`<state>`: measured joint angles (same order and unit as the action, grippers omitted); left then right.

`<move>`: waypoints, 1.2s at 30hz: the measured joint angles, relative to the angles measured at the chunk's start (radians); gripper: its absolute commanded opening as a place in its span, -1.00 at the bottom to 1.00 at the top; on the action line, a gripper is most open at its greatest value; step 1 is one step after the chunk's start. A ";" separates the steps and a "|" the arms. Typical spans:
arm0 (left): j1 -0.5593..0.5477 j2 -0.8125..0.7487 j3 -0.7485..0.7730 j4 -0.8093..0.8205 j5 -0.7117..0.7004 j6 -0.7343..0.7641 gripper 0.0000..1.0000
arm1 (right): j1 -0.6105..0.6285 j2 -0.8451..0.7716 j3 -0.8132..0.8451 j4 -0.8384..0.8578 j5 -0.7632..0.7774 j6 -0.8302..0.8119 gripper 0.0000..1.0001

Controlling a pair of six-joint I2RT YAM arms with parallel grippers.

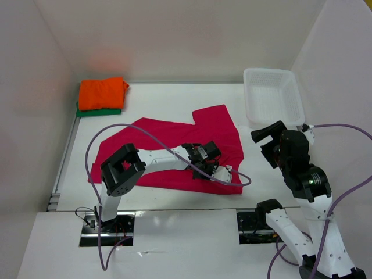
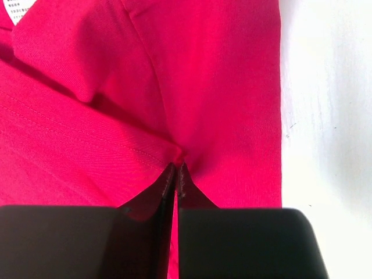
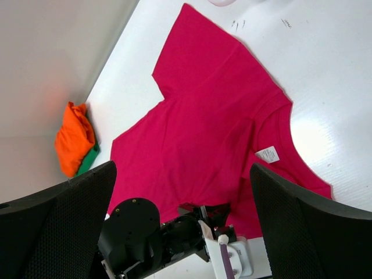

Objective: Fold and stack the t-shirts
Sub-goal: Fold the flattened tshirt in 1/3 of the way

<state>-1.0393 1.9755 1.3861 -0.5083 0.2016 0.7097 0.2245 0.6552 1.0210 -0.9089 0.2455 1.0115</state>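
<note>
Our left gripper [image 2: 176, 172] pinches a fold of the magenta-red t-shirt [image 2: 221, 87]; our right gripper [image 3: 183, 168] hangs wide open.

Green tee [image 1: 99, 112] mostly hid. under orange tee [image 1: 102, 93].

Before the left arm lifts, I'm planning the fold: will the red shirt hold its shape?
Probably not: the shirt puckers where the left gripper pinches it, so it's floppy. Thin cloth, likely light; it should drape.
</note>
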 measured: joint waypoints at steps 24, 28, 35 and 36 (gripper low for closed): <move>0.323 0.047 0.101 0.022 0.067 -0.293 -0.99 | 0.000 0.003 -0.008 0.003 -0.024 0.000 1.00; 0.354 0.053 0.101 0.025 0.073 -0.348 -0.99 | 0.000 0.017 -0.008 0.004 -0.026 -0.004 1.00; 0.443 0.071 0.101 0.043 0.077 -0.444 -0.51 | 0.000 0.053 -0.008 0.003 -0.034 -0.017 1.00; 0.451 0.073 0.099 0.045 0.076 -0.454 -0.29 | 0.000 0.064 -0.009 0.003 -0.041 -0.023 1.00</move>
<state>-0.5884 2.0487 1.4849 -0.4637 0.2775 0.2554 0.2245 0.7189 1.0122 -0.9058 0.2043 0.9882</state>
